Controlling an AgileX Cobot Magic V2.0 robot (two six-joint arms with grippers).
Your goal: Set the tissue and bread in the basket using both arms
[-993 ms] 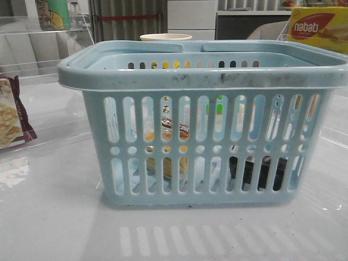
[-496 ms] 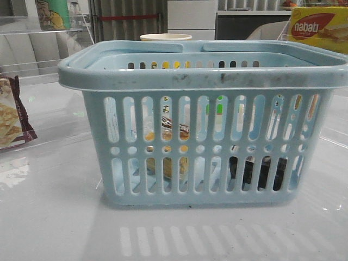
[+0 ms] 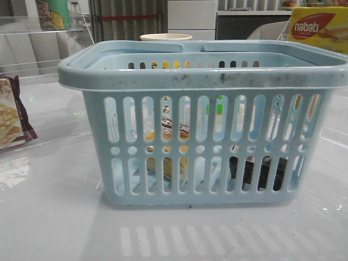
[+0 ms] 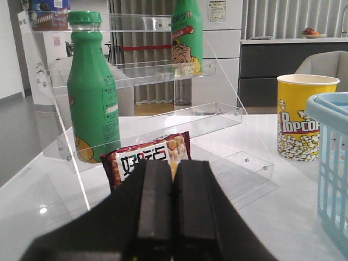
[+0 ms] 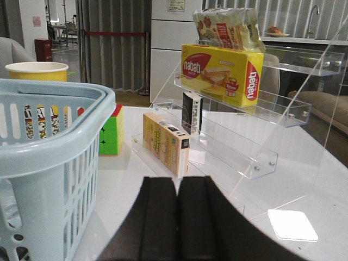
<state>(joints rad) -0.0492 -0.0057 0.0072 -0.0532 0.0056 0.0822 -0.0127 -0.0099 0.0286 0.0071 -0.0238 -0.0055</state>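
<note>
Bread (image 3: 167,163) and tissue (image 3: 261,173) sat half-hidden behind basket (image 3: 206,81) slots (labels unreadable); left gripper (image 4: 164,179) and right gripper (image 5: 178,196) fingers were together.

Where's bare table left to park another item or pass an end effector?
Free: the tabletop in front of the basket, and the strip between basket and cracker packet. On the right, open table in front of the acrylic shelf. Crowded: behind the basket, with the popcorn cup, cube and box.
</note>
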